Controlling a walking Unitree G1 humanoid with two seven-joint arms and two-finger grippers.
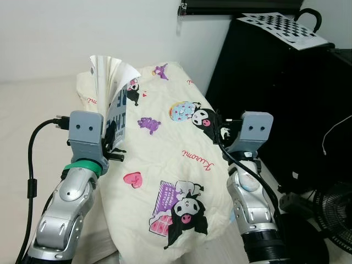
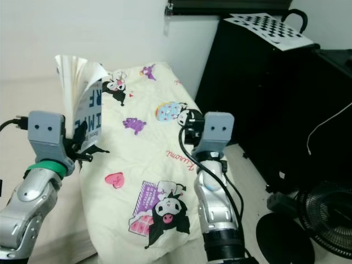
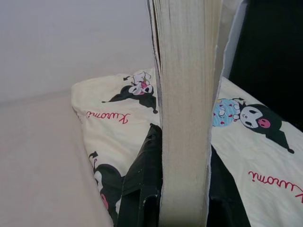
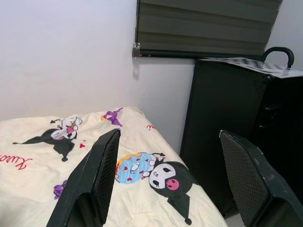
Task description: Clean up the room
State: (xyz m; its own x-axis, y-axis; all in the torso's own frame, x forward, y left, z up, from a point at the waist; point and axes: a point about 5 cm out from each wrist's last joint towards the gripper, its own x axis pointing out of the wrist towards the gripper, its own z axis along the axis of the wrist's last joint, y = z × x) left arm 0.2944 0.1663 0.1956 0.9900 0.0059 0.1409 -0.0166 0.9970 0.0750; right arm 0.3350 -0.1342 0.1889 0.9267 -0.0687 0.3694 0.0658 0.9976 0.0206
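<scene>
Your left gripper has its fingers clamped on the bottom edge of a book, one finger on each side of the page block. The book stands upright above the cartoon-print pillow on the bed, with its pages fanning open at the top, so the hold looks a bit loose up there. Your right gripper has its fingers spread wide and empty, raised by the pillow's right edge and facing the black cabinet.

My read: you're in the carry step, with the book picked up and not yet put anywhere. The next move is finding it a home, and the cabinet top beside the bed looks like a candidate, though there's a checkerboard sheet lying on it. Keep the book vertical while you turn, because those loose pages could flop and shift the weight. There's also a fan on the floor by your right side, so watch your footing.
</scene>
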